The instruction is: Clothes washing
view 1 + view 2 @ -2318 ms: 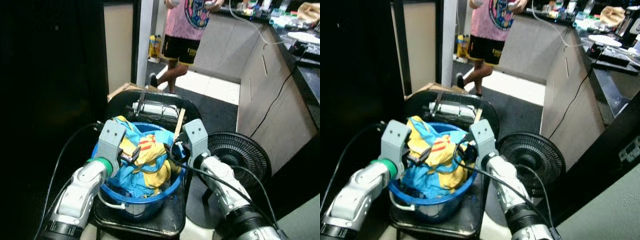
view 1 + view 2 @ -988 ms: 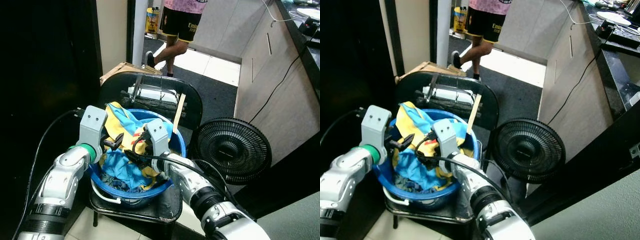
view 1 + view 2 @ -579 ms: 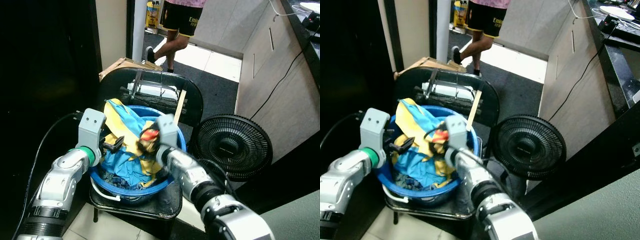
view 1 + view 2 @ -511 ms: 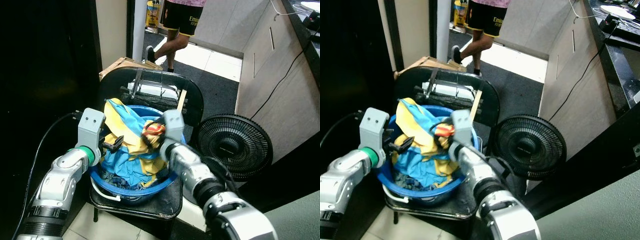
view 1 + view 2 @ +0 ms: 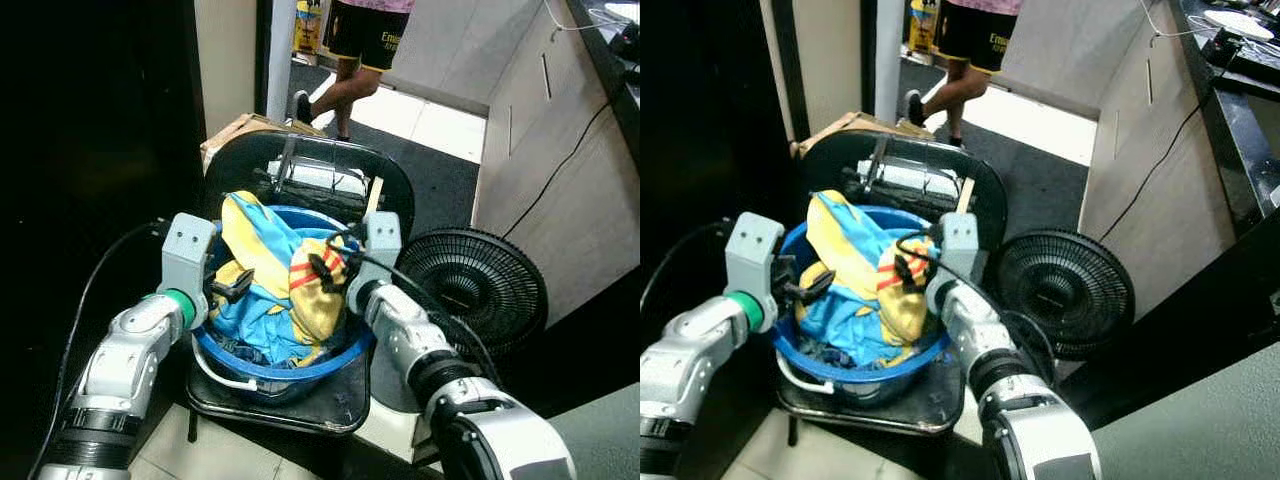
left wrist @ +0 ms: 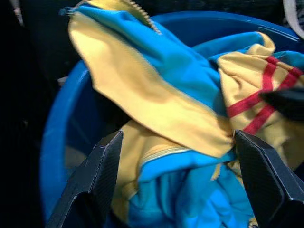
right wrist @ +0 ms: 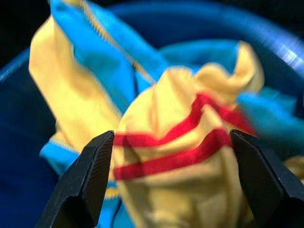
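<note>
Since a moment ago the right gripper [image 5: 322, 268] has swung from the middle of the heap out toward the right side of the blue basin [image 5: 262, 362], and the red-striped yellow fold [image 5: 312, 270] has stayed about where it was. Its two black fingers [image 7: 85, 183] stand wide apart in the right wrist view, the striped fold lying between them (whether the tips actually press the cloth I cannot tell). At the basin's left rim, the left gripper [image 5: 232, 289] hangs with its fingers [image 6: 97, 175] likewise spread, yellow and blue cloth showing in the gap.

Heaped high above the rim, the blue and yellow clothes [image 5: 258, 270] fill the basin, with a zipped edge [image 6: 142, 16] uppermost. Beneath it, the basin sits on the seat of a black chair [image 5: 300, 400], against whose back a folded metal frame [image 5: 318, 178] leans. Just right of the chair, a black fan [image 5: 472, 290] stands on the floor. Farther off, a person's legs [image 5: 335, 85] in dark shorts stand by a cardboard box [image 5: 240, 132].
</note>
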You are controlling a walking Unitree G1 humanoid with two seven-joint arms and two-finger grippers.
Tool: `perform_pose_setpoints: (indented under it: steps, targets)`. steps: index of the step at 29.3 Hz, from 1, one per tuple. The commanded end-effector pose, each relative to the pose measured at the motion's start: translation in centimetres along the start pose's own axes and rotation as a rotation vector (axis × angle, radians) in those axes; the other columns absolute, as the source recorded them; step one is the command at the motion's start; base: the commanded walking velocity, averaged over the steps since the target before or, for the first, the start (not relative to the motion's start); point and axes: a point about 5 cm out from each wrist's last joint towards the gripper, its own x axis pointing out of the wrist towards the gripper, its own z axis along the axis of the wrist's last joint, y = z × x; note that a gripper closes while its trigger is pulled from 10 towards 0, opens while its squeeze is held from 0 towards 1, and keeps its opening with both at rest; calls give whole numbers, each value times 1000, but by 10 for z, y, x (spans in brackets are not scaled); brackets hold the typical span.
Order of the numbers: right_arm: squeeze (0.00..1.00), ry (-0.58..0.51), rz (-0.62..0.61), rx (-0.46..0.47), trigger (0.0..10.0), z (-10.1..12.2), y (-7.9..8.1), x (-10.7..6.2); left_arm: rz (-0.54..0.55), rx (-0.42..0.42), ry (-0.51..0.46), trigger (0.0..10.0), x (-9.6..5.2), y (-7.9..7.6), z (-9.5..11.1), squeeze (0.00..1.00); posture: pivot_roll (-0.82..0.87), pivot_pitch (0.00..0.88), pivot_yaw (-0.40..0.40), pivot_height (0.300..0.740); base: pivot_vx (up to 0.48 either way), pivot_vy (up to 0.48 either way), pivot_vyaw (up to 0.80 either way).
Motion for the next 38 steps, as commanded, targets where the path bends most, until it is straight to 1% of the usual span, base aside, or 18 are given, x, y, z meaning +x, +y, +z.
perform_pose_setpoints:
  steps: [1, 2, 3, 5, 8, 10, 12, 14, 24, 25, 38]
  targets:
    - [0, 46, -37, 27, 10000, -13, -8, -4, -24, -7, 31, 10000, 1, -5, -7, 0, 54, 264, -72, 740, 0, 0, 0]
    - [0, 64, -73, 37, 10000, -17, -11, -5, -29, -2, 35, 10000, 1, -5, -8, 0, 60, 267, -71, 740, 0, 0, 0]
    - [0, 64, -73, 37, 10000, -17, -11, -5, -29, -2, 35, 10000, 1, -5, -8, 0, 60, 267, -71, 740, 0, 0, 0]
    - [0, 79, -130, 50, 10000, -21, -17, -8, -33, 2, 40, 10000, 0, -6, -8, 0, 62, 269, -68, 740, 0, 0, 0]
    - [0, 79, -143, 61, 10000, -21, -19, -8, -35, 2, 41, 10000, 0, -6, -9, 0, 62, 269, -68, 740, 0, 0, 0]
    - [0, 95, -176, 19, 10000, -23, -24, -10, -40, 7, 42, 10000, 0, -6, -8, 0, 62, 273, -61, 740, 0, 0, 0]
    - [0, 104, -184, -32, 10000, -24, -26, -11, -46, 11, 42, 10000, 1, -6, -7, 0, 63, 280, -57, 740, 0, 0, 0]
    - [0, 113, -182, -50, 10000, -27, -26, -12, -48, 10, 42, 10000, 2, -5, -6, 0, 63, 287, -52, 740, 0, 0, 0]
    - [0, 138, -200, -44, 10000, -36, -29, -16, -57, 5, 44, 10000, 3, -8, -6, 0, 68, 299, -48, 740, 0, 0, 0]
    - [0, 141, -210, -43, 0, -37, -30, -17, -58, 5, 45, 10000, 4, -8, -6, 0, 69, 302, -48, 740, 0, 0, 0]
    - [0, 133, -238, -45, 0, -36, -38, -19, -57, 7, 42, 10000, 5, -9, -7, 0, 59, 292, -50, 740, 0, 0, 0]
